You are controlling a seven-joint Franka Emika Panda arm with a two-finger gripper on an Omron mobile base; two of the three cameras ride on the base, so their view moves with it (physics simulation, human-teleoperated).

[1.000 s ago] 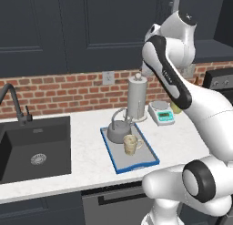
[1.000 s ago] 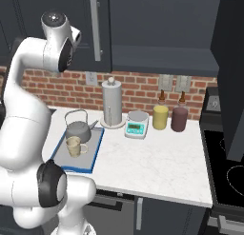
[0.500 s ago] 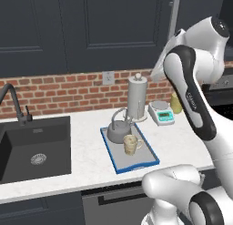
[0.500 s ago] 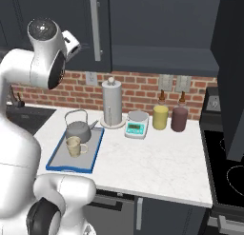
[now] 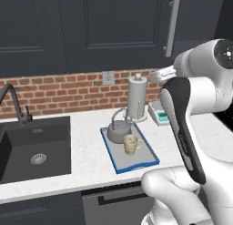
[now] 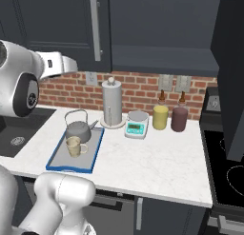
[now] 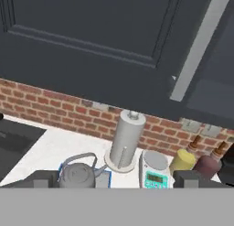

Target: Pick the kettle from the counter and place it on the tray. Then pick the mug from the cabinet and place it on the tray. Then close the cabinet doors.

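Kettle and mug sit together on the tray; the hand, fingers spread wide and empty, hangs above it facing the cabinet door.

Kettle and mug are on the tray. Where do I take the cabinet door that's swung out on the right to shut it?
Probably the cabinet door's free vertical edge, the one toward the base, approached from its far right side. It is a thin flat panel standing almost edge-on out over the counter; its bar handle isn't visible.
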